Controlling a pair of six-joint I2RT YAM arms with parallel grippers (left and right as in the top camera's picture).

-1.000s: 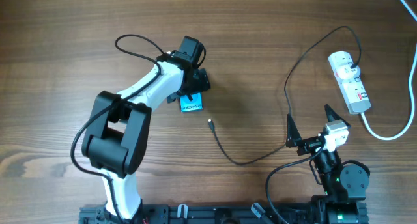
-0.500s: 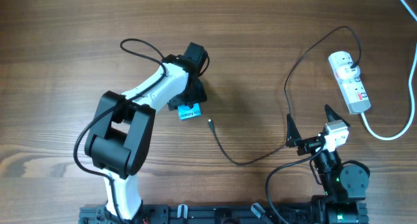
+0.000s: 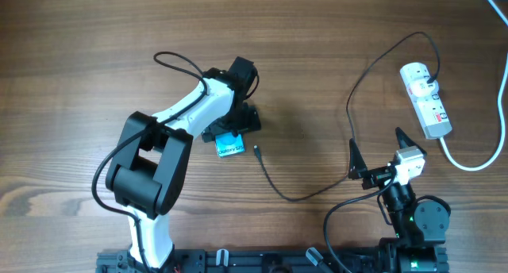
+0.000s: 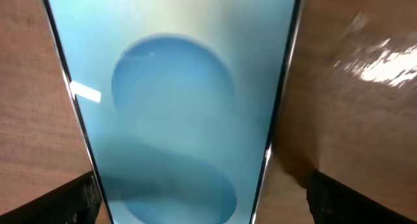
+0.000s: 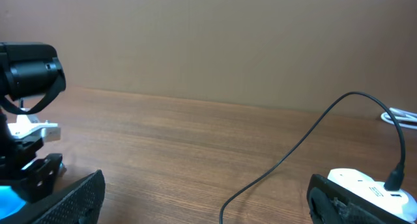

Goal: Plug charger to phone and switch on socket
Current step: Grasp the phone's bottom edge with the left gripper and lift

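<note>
Overhead: the phone (image 3: 230, 144) lies flat mid-table, teal screen with small dark text, partly under the left gripper (image 3: 236, 125). The charger (image 3: 302, 195) tip sits just beside it, and the socket (image 3: 425, 98) is far right. Left wrist: glowing screen with 2 round darker patches, jaws apart either side of it. Right wrist: right gripper (image 5: 208, 201) spread wide, holding nothing.

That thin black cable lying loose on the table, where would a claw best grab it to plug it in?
Just behind the small plug of the charger, coming from straight above, crosswise to the cable. It lies flat on the table, tip pointing towards the phone, so a hold there probably steers the tip best.
</note>
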